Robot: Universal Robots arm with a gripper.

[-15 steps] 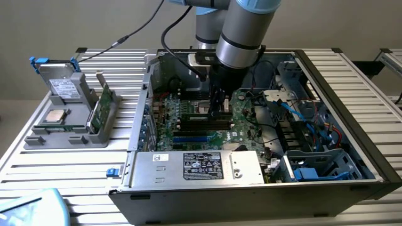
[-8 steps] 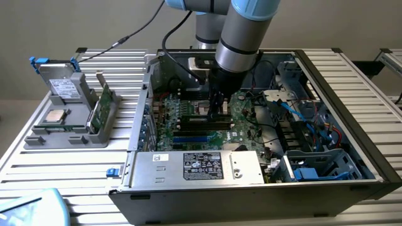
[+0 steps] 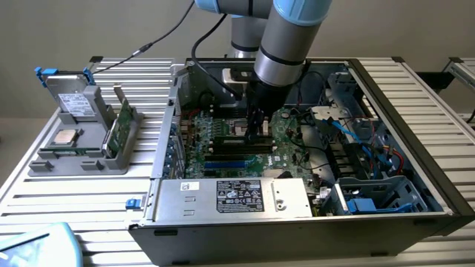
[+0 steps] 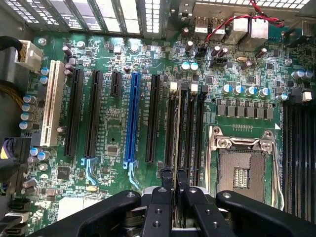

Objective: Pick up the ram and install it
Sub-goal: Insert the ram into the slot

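Hanging inside the open computer case, the gripper is seen with its fingers drawn nearly together, clamped on the ram, which is held edge-on between them. The ram is lined up with the row of black memory slots on the motherboard directly under the fingertips; whether it is seated cannot be told. The processor socket is found just beside the gripper, the blue slot on its other side. Well apart from the gripper, another green board is stood in a grey tray.
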